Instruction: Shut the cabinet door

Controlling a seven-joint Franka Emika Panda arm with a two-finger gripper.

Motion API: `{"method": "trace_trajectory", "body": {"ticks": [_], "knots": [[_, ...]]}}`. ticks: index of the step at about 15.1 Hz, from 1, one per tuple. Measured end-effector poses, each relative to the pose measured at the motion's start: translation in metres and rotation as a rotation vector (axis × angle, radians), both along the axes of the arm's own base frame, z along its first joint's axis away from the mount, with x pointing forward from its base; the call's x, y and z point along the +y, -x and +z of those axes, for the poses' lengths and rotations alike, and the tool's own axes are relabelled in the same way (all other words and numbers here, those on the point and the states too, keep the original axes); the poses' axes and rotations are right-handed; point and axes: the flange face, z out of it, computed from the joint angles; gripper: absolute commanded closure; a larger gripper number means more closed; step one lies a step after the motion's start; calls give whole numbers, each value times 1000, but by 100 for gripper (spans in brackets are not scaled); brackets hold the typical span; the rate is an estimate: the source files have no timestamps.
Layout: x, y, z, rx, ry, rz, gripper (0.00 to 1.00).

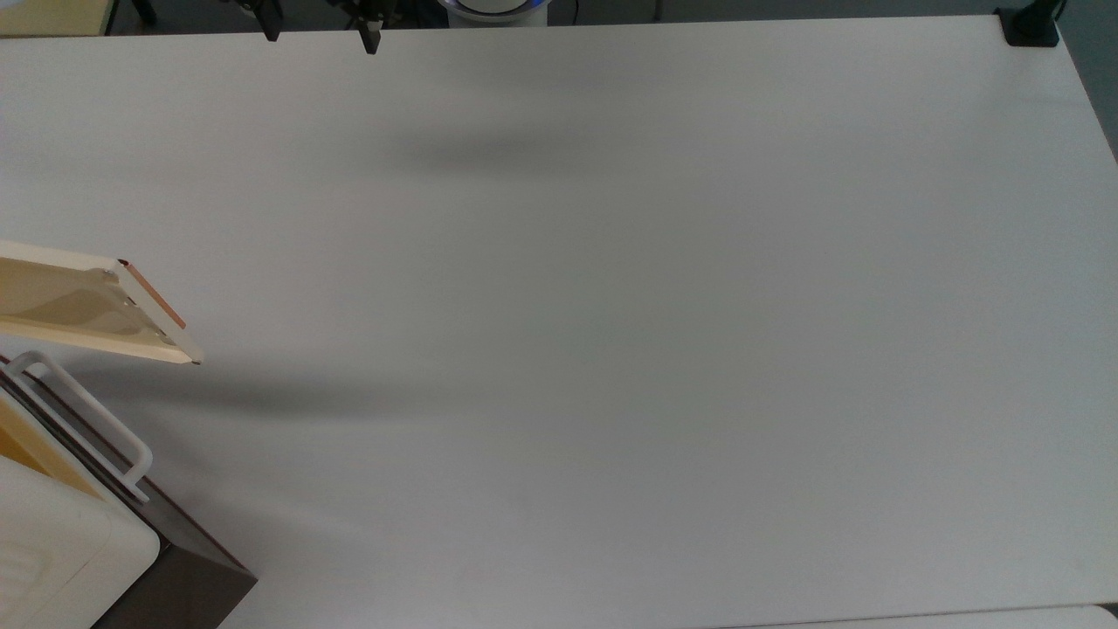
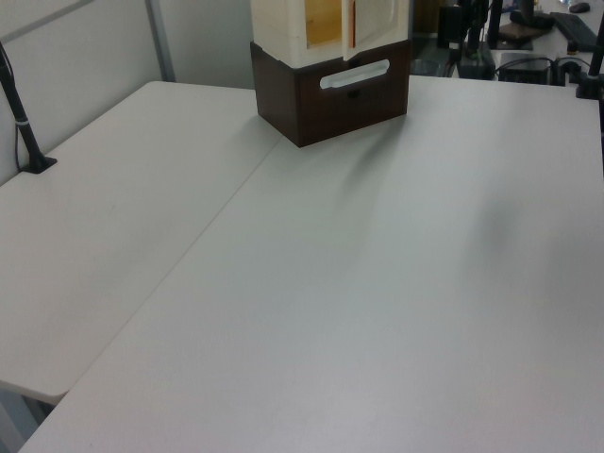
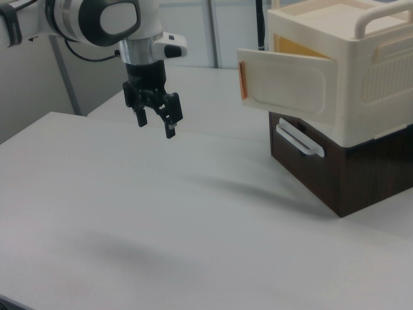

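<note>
cabinet door (image 3: 287,86) — above table (image 3: 161,226)

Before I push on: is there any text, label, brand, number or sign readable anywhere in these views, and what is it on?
None. No readable text on the cabinet door, the cream cabinet, the dark brown drawer unit, the gripper or the table.
</note>
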Motion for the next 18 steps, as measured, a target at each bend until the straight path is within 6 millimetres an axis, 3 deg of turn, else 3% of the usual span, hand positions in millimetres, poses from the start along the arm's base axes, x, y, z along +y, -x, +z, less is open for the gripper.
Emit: {"method": "trace_trajectory", "body": {"ticks": [7, 13, 18], "knots": [[0, 0, 0, 0, 0, 12, 15], [0, 0, 0, -1, 0, 18, 38], [0, 0, 0, -1, 0, 21, 50]]}}
